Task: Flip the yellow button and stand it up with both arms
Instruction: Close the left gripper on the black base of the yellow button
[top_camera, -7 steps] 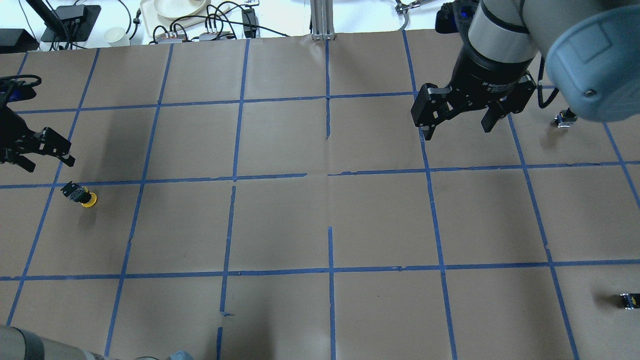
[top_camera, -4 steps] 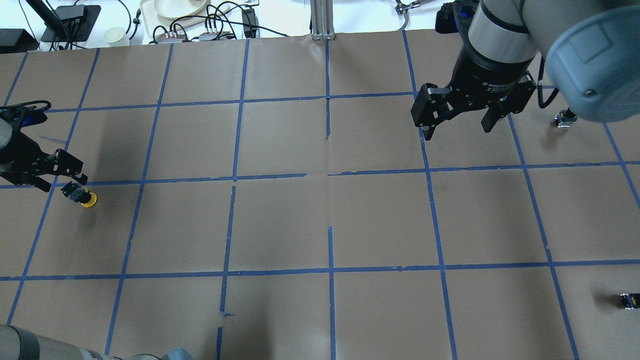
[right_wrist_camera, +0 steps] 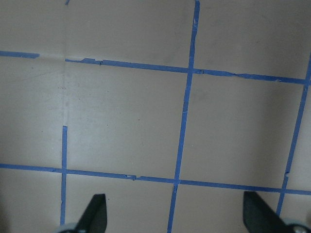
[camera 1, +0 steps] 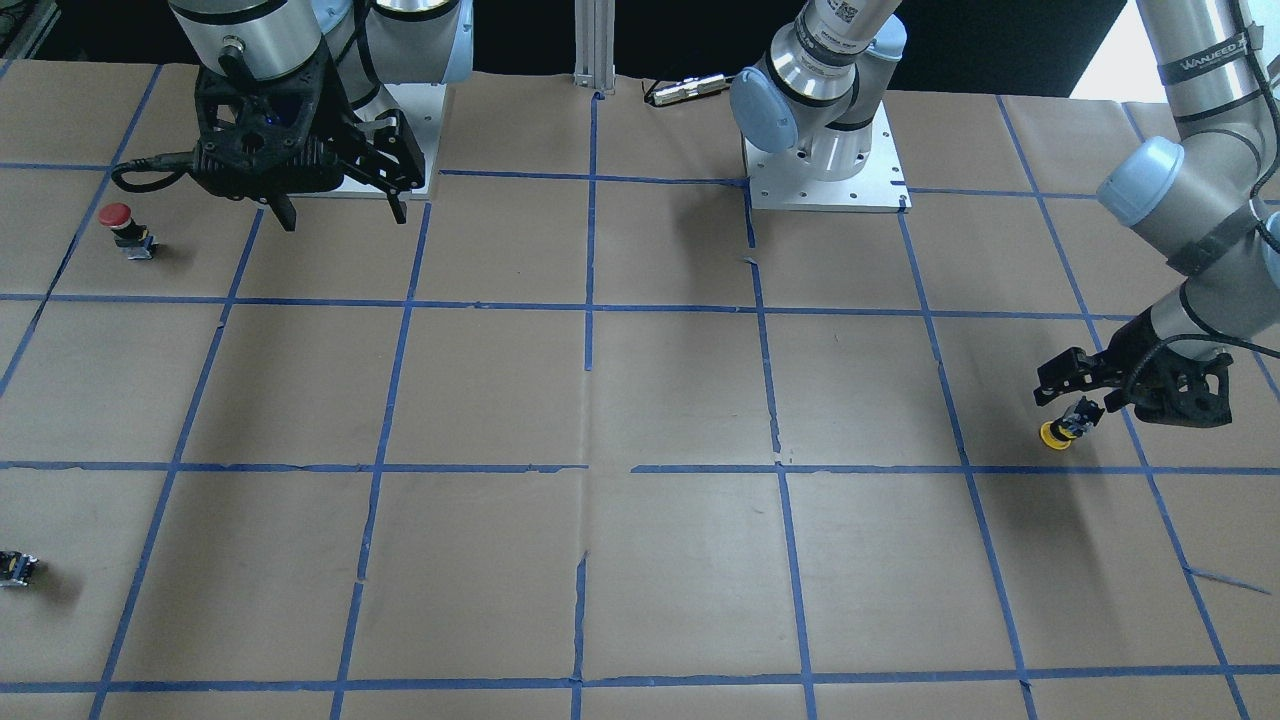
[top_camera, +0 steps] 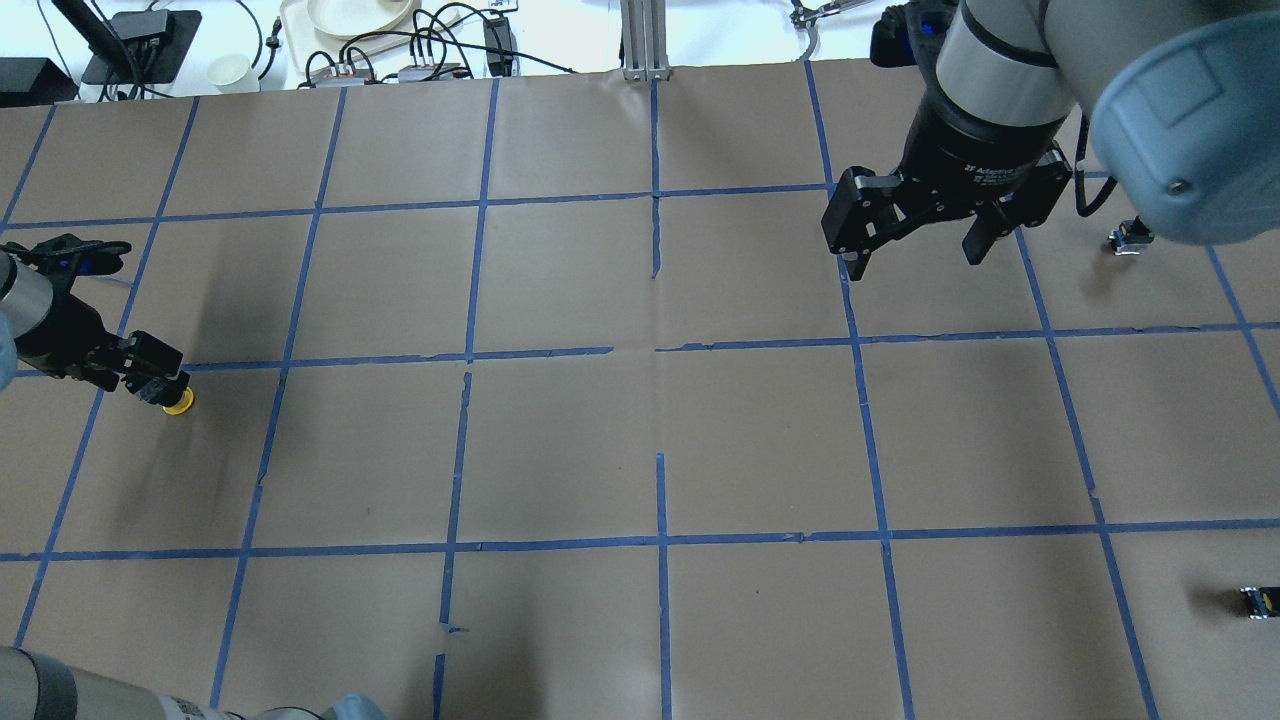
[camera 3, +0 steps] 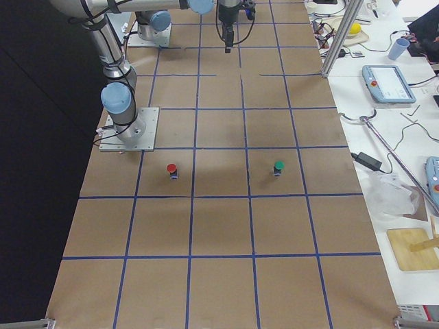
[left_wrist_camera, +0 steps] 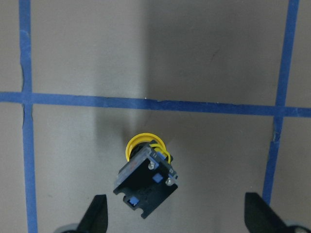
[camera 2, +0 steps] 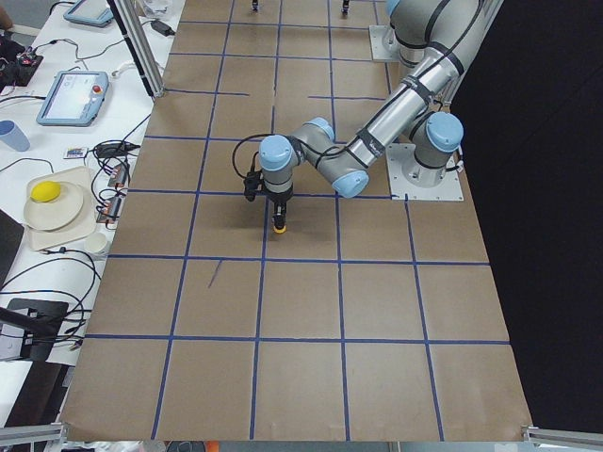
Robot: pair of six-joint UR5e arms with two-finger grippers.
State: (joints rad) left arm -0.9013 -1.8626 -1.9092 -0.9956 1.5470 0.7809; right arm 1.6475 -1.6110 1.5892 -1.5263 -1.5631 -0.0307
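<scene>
Judging from the left wrist view, the task is barely begun. The yellow button (left_wrist_camera: 146,184) rests on the brown paper of the table (top_camera: 560,450) with its yellow cap down and its black body, terminal end, turned up toward the camera at a lean. That is the wrong way up for standing, so the flip remains to be done.

The left gripper (left_wrist_camera: 178,214) hangs directly over the button with its fingertips (left_wrist_camera: 97,216) spread wide. One shows on each side of the body, and clear paper lies between each tip and the button, so nothing is pinched. In the front-facing view the gripper sits low and close to the button's body. Whether a fingertip brushes it there I cannot tell, since the parts are small and dark against each other.

Farther out, at the other end of the table, the right gripper (top_camera: 914,257) hovers above bare paper with its fingers likewise spread and empty. It is well apart from the yellow button and has no share in the work yet. Beyond it, near the table edge, a red-capped button (camera 1: 117,225) stands on its body.

What is left, then, is nearly everything: closing on the body, lifting, turning the cap upward — probably with a pass between the arms — and setting the button down upright.
</scene>
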